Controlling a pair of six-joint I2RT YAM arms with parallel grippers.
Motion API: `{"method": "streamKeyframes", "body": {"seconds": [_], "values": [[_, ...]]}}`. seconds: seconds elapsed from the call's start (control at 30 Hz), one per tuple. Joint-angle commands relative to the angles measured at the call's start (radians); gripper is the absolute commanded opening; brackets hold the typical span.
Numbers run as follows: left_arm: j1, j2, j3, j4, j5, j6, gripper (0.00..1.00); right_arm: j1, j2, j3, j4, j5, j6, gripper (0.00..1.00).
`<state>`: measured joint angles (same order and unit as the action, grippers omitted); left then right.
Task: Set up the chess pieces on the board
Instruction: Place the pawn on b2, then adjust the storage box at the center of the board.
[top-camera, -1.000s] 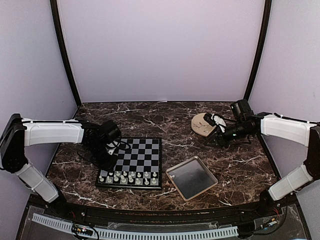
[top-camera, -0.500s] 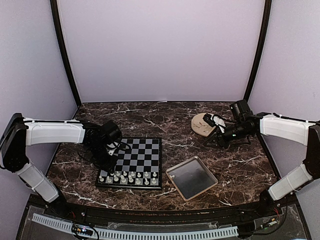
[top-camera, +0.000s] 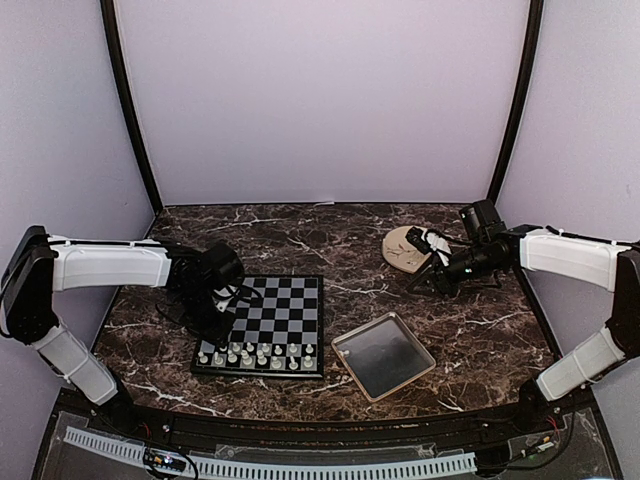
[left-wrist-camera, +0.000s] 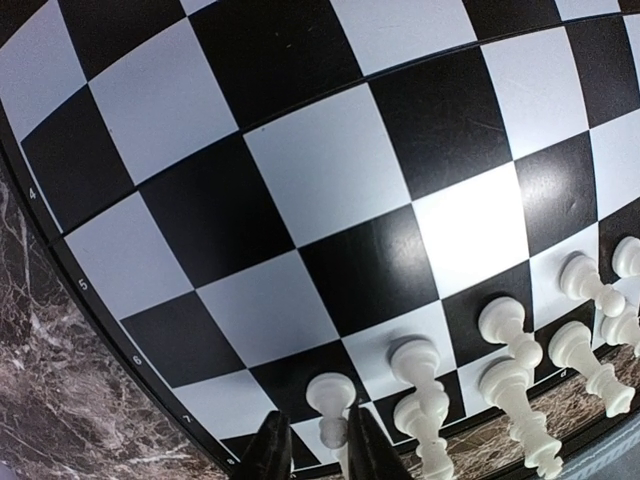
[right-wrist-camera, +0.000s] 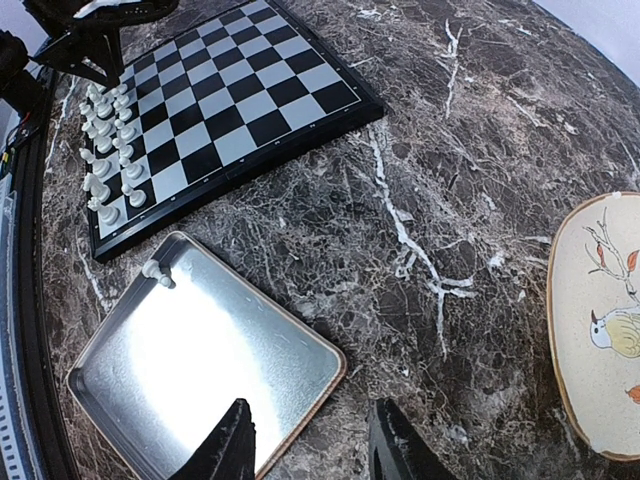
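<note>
The left gripper (left-wrist-camera: 318, 452) hangs low over the near-left corner of the flat black-and-light-grey checkered chessboard (top-camera: 288, 303). Its jaws are parted only a little. A small white pawn (left-wrist-camera: 330, 392) stands upright on the chessboard right at the tips of the dark fingers (left-wrist-camera: 272, 452). A sliver of space shows on the pawn's left side, but I cannot tell whether the other finger touches it.

Beside that pawn, the rest of the tiny white plastic chess pieces (top-camera: 256, 353) stand upright in two rows along the chessboard's near edge. The squares farther back are bare.

The right gripper (right-wrist-camera: 312, 452) is well to the right of the chessboard and beyond its far-right corner. Its jaws are spread apart with nothing between them, only the dark marble-patterned table (right-wrist-camera: 430, 150) underneath.

A square metal tray with a pale rim (right-wrist-camera: 235, 365) sits just off the chessboard's near-right corner, turned at an angle to it. One more small white piece (right-wrist-camera: 155, 270) lies on its side in the tray corner nearest the chessboard.

A round beige plate with a bird painted on it (right-wrist-camera: 585, 385) lies far to the right of the chessboard, past its far-right corner. In the top view the right gripper is close beside the plate.
</note>
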<state>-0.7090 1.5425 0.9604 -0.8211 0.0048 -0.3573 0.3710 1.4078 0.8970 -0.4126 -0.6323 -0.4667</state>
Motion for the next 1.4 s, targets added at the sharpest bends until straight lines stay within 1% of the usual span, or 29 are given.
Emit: {"method": "streamKeyframes", "body": {"seconds": [0.0,0.27,0.37,0.47,0.53,0.6,0.77,0.83,0.9,1.03,1.17,1.27,1.37], "values": [[0.004,0.001,0.012,-0.042,-0.026,-0.011,0.22,-0.005,-0.009,0.0,0.009,-0.014,-0.009,0.4],[0.003,0.005,0.018,-0.037,-0.025,-0.001,0.22,-0.005,-0.012,-0.001,0.009,-0.015,-0.012,0.4],[0.003,-0.008,0.034,-0.041,-0.006,0.012,0.26,-0.005,-0.012,0.002,0.006,-0.016,-0.011,0.4],[0.003,-0.03,0.114,-0.102,-0.039,0.028,0.29,-0.006,-0.012,0.008,-0.002,-0.024,-0.01,0.4],[0.002,-0.048,0.18,-0.113,-0.045,0.053,0.32,-0.006,-0.012,0.013,-0.006,-0.03,-0.011,0.4],[-0.01,-0.068,0.222,-0.061,-0.008,0.096,0.34,-0.005,-0.011,0.016,-0.011,-0.035,-0.014,0.4],[-0.083,-0.063,0.248,0.165,0.155,0.196,0.33,-0.005,-0.02,0.021,-0.027,-0.041,-0.022,0.4],[-0.131,-0.021,0.285,0.23,0.183,0.242,0.32,-0.006,-0.029,0.023,-0.037,-0.036,-0.023,0.4],[-0.169,0.054,0.358,0.243,0.187,0.275,0.31,-0.007,-0.038,0.025,-0.041,-0.027,-0.017,0.4],[-0.227,0.277,0.577,0.128,0.165,0.325,0.26,-0.044,-0.056,0.025,-0.011,-0.01,0.028,0.39],[-0.284,0.474,0.771,0.034,0.153,0.362,0.25,-0.106,-0.079,0.012,0.033,0.046,0.084,0.39],[-0.313,0.585,0.888,-0.021,0.15,0.372,0.22,-0.155,-0.092,0.003,0.055,0.082,0.108,0.4],[-0.325,0.657,0.964,-0.046,0.178,0.365,0.2,-0.193,-0.102,-0.009,0.07,0.073,0.123,0.4]]}}
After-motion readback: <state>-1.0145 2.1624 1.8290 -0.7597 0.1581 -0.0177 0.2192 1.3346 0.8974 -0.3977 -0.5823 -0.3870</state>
